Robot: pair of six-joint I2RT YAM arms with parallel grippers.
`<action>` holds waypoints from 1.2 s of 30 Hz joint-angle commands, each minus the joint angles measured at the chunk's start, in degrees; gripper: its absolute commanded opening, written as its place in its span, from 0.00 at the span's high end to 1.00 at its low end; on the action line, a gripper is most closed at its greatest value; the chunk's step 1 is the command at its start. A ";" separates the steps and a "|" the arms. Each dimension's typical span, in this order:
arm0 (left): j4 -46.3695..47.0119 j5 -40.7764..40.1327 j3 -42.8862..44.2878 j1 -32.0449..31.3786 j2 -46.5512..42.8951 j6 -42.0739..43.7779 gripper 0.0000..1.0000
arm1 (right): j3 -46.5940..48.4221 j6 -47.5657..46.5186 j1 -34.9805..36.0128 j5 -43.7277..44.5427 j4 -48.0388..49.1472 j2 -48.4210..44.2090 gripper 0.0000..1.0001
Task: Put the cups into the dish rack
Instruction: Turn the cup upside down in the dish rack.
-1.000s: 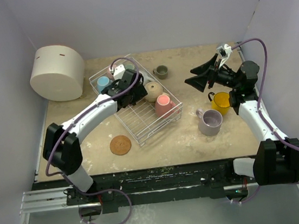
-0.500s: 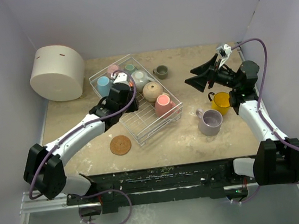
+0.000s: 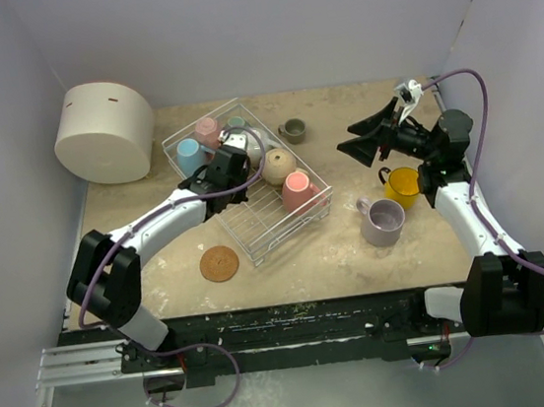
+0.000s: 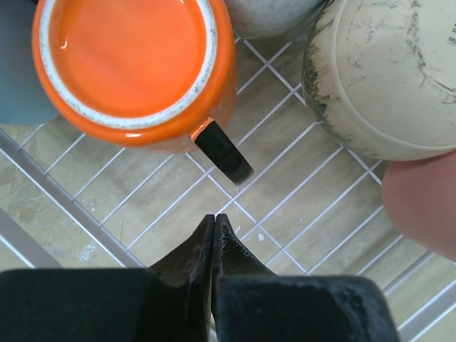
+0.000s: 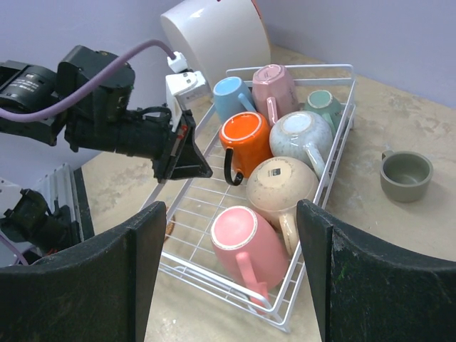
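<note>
Left claw (image 4: 212, 222): we see it pressed together, empty, over dish rack (image 3: 255, 223) (beside orange mug (image 4: 132, 60) handle).
Right claw (image 3: 349, 142): spread, holding nothing.

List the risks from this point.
The shut left end effector sits over the dish rack, close to the black handle of the orange mug; a sideways move could snag it. The lilac mug, yellow mug and olive-grey cup wait outside; the free rack floor lies beside the near pink mug, which placing could knock.

We drew the left gripper (image 4: 214, 219) back from the glossy orange ceramic mug (image 4: 135, 60) in the white wire dish rack (image 3: 253, 224) and closed its jaws, empty.
</note>
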 commanded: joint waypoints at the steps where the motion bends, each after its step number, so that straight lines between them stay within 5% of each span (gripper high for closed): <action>1: 0.90 -2.33 4.85 0.24 2.48 3.11 1.00 | 2.93 -1.00 -0.25 0.55 1.22 -1.32 0.24; 21: 0.44 3.26 19.68 0.24 13.00 4.74 1.00 | 3.01 -1.09 -0.43 0.18 1.09 -1.31 0.24; 30: 2.77 5.50 14.46 0.30 2.84 3.63 0.91 | 3.01 -1.42 -0.50 0.37 1.12 -1.22 0.24; 36: 8.14 11.47 9.34 1.08 -6.91 2.98 0.72 | 3.10 -1.83 -0.60 0.30 0.96 -1.41 0.24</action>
